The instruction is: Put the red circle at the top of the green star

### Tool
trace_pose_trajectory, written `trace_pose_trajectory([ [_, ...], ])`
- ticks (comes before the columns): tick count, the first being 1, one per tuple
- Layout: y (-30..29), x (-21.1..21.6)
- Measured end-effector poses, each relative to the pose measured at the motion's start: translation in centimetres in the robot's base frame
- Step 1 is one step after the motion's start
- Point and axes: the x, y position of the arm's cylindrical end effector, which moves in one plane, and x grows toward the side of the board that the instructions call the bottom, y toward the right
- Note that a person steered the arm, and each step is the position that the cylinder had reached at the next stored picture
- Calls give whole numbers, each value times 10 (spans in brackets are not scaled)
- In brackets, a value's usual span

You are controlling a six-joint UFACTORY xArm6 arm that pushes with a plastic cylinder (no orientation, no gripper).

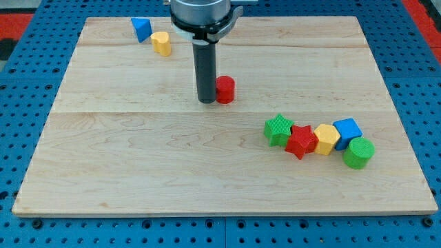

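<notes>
The red circle (225,89) stands on the wooden board (138,172) near the middle, a little toward the view's top. My tip (207,100) rests right at its left side, touching or nearly touching it. The green star (278,129) lies lower and to the view's right, at the left end of a row of blocks. The red circle is up and to the left of the green star, well apart from it.
Next to the green star run a red star (301,142), a yellow block (325,139), a blue cube (347,130) and a green cylinder (358,153). A blue block (141,29) and a yellow block (160,43) sit at the top left.
</notes>
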Motion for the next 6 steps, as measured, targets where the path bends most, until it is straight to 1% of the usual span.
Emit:
trace_pose_trajectory([
  [1,-13,-10],
  [2,39,-12],
  [3,39,-43],
  [4,68,10],
  [5,113,31],
  [6,57,-3],
])
